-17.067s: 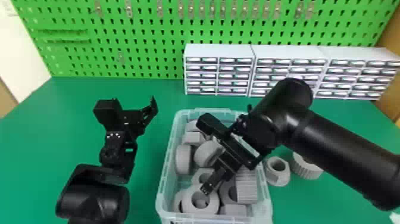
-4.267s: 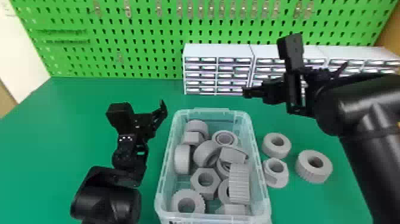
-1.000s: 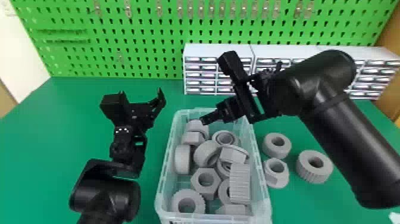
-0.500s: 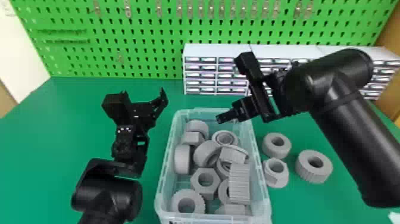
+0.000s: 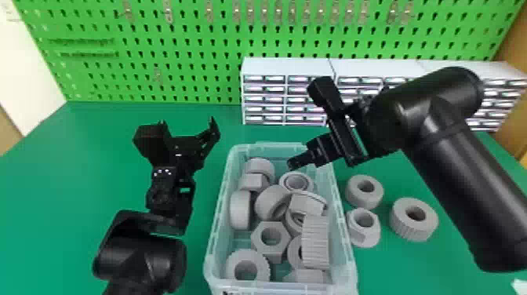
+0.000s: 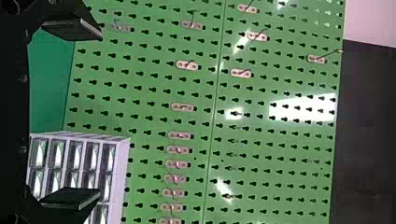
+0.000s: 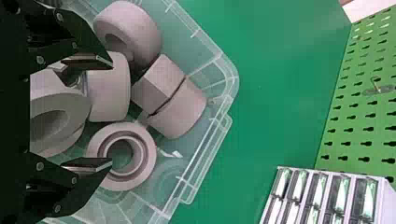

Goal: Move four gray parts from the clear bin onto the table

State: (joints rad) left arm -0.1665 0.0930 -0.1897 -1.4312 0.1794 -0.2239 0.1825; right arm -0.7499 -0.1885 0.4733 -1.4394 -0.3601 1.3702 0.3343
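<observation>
Centring the right end effector point(image 7: 112, 112) over the ring point(image 7: 140, 137) should come first: its fingers stand partly open and empty, the ring just below them. A straight descent, clear of neighbouring parts point(image 7: 112, 93) and the bin point(image 5: 282, 289) wall, then a grip across the rim looks best. Three gray parts point(image 5: 364, 202) lie on the bench point(image 5: 78, 176) to its right; one pick seems left. The left end effector point(image 5: 187, 122), spread and empty, is well to its left.

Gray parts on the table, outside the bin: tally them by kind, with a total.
Smooth ring: 1
Ribbed ring: 1
Flanged nut: 1
Total: 3
</observation>
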